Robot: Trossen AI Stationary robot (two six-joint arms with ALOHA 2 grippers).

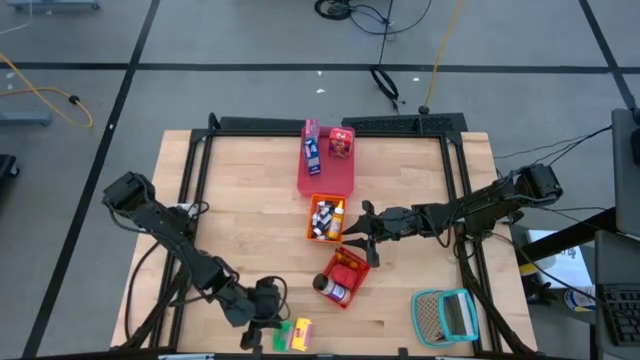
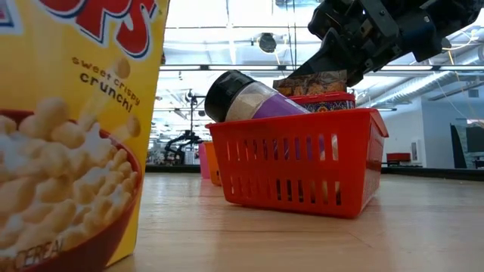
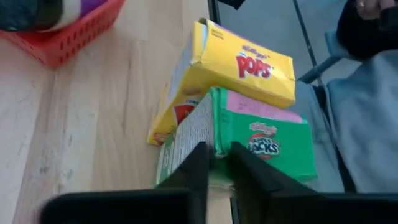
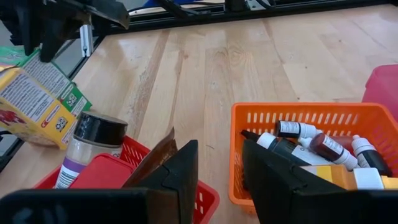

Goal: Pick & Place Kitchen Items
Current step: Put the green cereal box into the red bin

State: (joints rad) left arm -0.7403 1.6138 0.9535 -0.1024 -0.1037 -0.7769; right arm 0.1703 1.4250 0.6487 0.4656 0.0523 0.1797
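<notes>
Cartons sit at your near table edge in the high view: a green carton (image 1: 282,336) and a yellow carton (image 1: 303,333) side by side, with your left tool (image 1: 262,318) bent low just beside the green one, while your right tool (image 1: 362,240) reaches in level between the orange basket (image 1: 311,228) and the red basket (image 1: 357,283). Low view shows you "sweet crispy crunch!" on the yellow box. Left wrist view: "Kellogg's POPS" on yellow, and narrowly parted fingers (image 3: 194,167) at the green carton's edge; you cannot tell if they grip. Right wrist view: your fingers (image 4: 179,169) stand apart, holding nothing, to the right of a dark-lidded jar (image 4: 91,147).
</notes>
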